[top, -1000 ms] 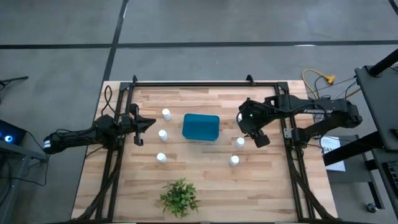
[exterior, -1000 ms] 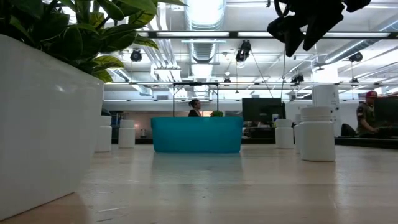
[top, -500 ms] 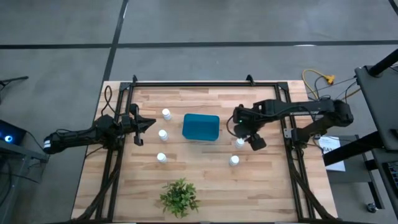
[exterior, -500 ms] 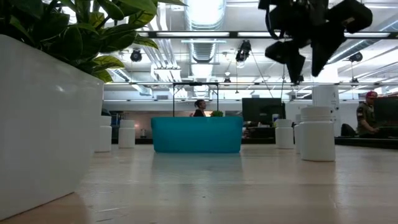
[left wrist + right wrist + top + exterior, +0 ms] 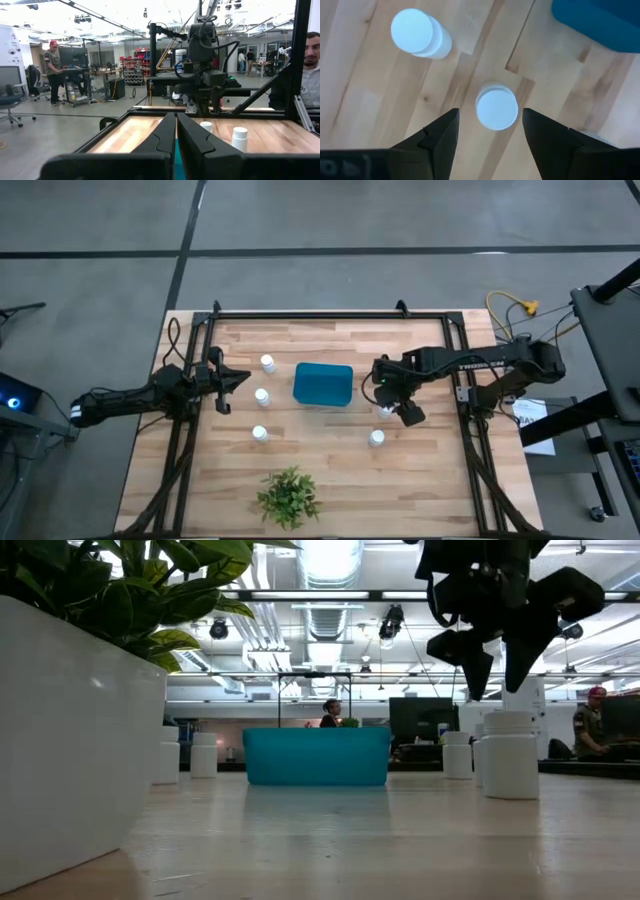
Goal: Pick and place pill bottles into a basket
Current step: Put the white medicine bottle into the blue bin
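**Right end effector above a bottle**

I see my right end effector hanging over a bottle on the bench. Its fingers are about half open, one on each side of the white cap, not touching it. This bottle stands just to the right of the basket. A second bottle stands close by. Three more bottles stand on the basket's left side. The basket sits in the middle of the bench. My left end effector waits at the left edge, fingers pressed almost together. A plant stands at the near edge.
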